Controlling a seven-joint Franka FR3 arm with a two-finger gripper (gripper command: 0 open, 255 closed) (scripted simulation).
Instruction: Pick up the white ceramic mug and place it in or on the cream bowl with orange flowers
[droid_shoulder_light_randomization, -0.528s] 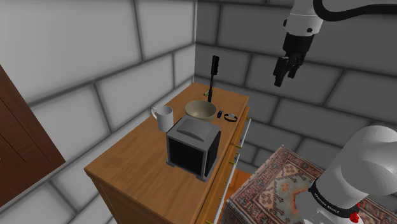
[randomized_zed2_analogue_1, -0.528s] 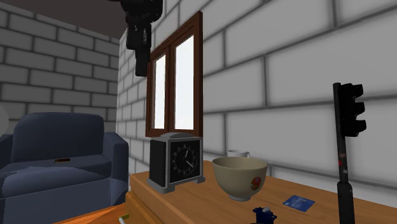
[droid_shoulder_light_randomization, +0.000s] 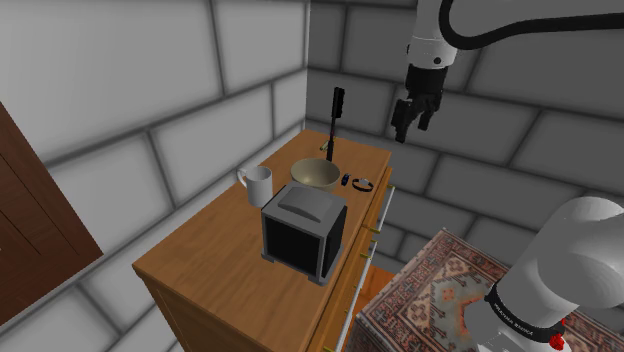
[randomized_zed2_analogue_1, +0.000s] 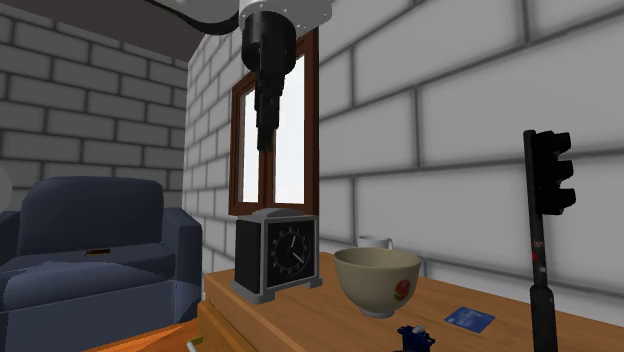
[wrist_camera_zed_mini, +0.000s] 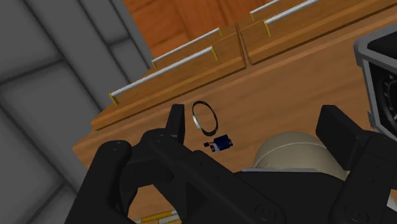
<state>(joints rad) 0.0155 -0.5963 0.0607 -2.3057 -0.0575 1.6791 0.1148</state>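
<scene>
Our all-black two-finger gripper (droid_shoulder_light_randomization: 411, 117), fingers spread, hangs upper right; we should descend left past the round cream bowl (droid_shoulder_light_randomization: 314, 174) onto the white cylindrical mug (droid_shoulder_light_randomization: 258, 185), its handle seemingly facing left.

looking down past the gripper (wrist_camera_zed_mini: 256, 121) at a wooden dresser top (wrist_camera_zed_mini: 280, 89)

the black fingers (wrist_camera_zed_mini: 175, 127) stand well apart with nothing between them. a thin black ring (wrist_camera_zed_mini: 203, 117) lies on the wood, with a small blue thing (wrist_camera_zed_mini: 220, 143) just beside it. the gripper partly hides a cream bowl (wrist_camera_zed_mini: 289, 149). a dark clock (wrist_camera_zed_mini: 380, 70) sits near the bowl, drawer fronts (wrist_camera_zed_mini: 191, 63) with metal edges run past the ring, and beyond the dresser is a grey block wall (wrist_camera_zed_mini: 51, 76).
</scene>
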